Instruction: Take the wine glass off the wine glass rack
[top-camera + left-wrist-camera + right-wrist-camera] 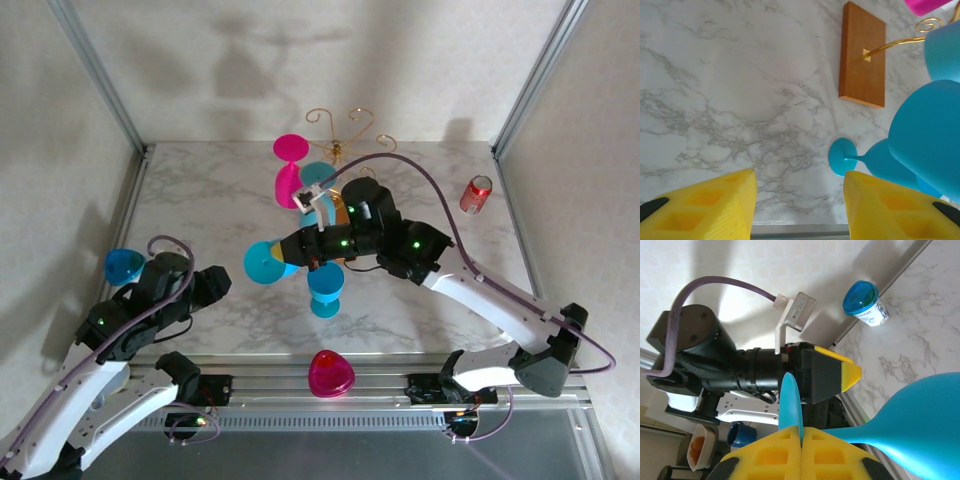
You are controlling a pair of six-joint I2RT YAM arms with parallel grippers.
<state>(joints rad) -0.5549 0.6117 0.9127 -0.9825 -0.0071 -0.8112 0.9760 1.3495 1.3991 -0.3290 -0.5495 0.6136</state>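
Wine glass (920,425) is pinched at its stem by the fully closed right gripper (801,432), probably to keep its bowl off the wine glass rack (862,60). Left gripper (800,197) waits half-open, empty.

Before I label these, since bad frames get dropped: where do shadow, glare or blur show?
Top external: even light, the wine glass rack casts a soft shadow on the back wall. Left wrist: marble table sharp, nearest blue bowl soft-edged. Right wrist: pale wall glaringly bright, the blue wine glass close, slightly blurred.
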